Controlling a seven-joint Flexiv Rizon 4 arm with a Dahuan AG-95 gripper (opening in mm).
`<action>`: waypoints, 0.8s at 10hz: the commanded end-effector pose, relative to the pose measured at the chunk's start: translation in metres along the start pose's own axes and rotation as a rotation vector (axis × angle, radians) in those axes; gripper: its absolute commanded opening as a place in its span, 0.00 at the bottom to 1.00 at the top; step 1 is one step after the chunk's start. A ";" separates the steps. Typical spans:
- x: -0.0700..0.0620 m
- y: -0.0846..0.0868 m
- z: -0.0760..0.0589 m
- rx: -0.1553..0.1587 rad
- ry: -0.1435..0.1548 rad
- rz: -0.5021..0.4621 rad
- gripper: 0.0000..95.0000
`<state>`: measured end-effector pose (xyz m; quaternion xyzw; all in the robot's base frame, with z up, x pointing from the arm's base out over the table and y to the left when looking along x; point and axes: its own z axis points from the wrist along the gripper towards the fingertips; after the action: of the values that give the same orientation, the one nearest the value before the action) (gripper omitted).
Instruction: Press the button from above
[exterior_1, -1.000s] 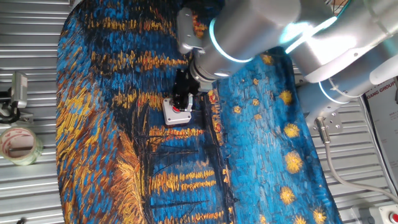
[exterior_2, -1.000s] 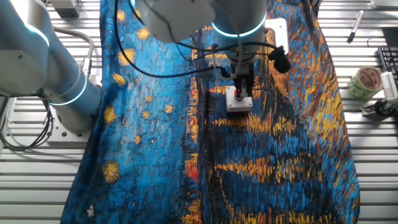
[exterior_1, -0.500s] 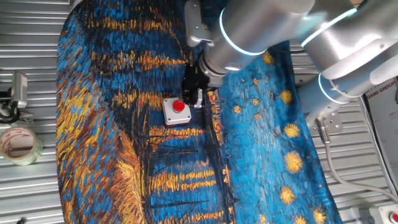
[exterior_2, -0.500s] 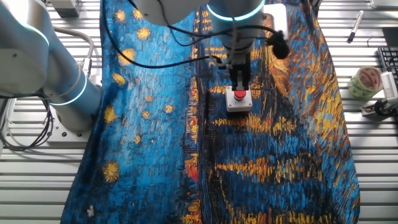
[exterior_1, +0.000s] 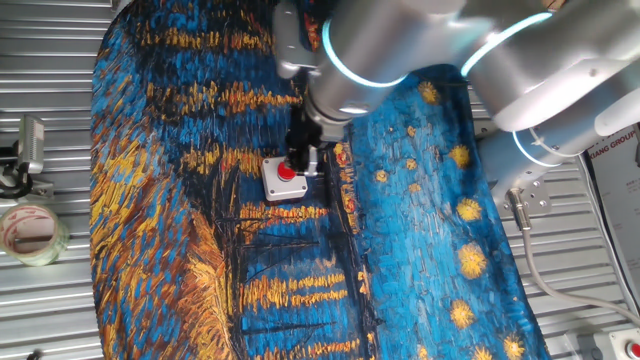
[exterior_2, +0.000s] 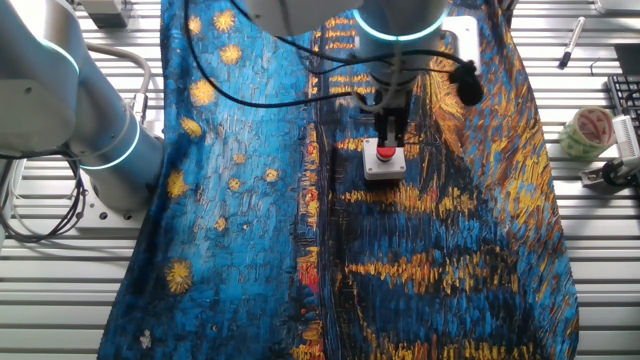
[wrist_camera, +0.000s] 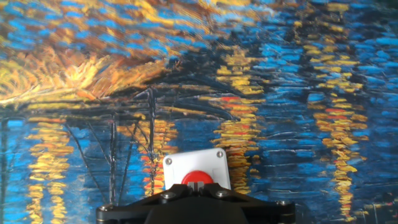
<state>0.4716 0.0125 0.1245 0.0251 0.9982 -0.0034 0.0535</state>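
The button (exterior_1: 287, 172) is a red dome in a light grey square box (exterior_1: 276, 188) on the painted cloth. It also shows in the other fixed view (exterior_2: 386, 153) and at the bottom of the hand view (wrist_camera: 198, 178). My gripper (exterior_1: 297, 160) points straight down over the dome's far side, its tips right at the dome; I cannot tell whether they touch it. In the hand view the two fingertips (wrist_camera: 196, 185) meet with no gap between them, so the gripper (wrist_camera: 196, 185) is shut and holds nothing. The gripper (exterior_2: 388, 140) hides the box's far edge.
A blue and orange painted cloth (exterior_1: 200, 250) covers the table. A tape roll (exterior_1: 30, 232) and a metal clamp (exterior_1: 28, 145) lie on the slatted top at one side. A pen (exterior_2: 570, 42) lies near the far corner. The arm's base (exterior_2: 95, 130) stands beside the cloth.
One second ago the gripper covered the button. Half a second ago it had lifted off, leaving the red dome in full view. Now it is over the dome's far side, with the wrist turned.
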 end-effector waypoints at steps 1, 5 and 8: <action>-0.003 0.002 0.001 -0.004 0.009 0.000 0.00; -0.003 0.002 0.000 -0.001 0.017 -0.002 0.00; -0.004 0.003 -0.005 0.001 0.031 -0.007 0.00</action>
<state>0.4740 0.0156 0.1320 0.0216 0.9991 -0.0030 0.0369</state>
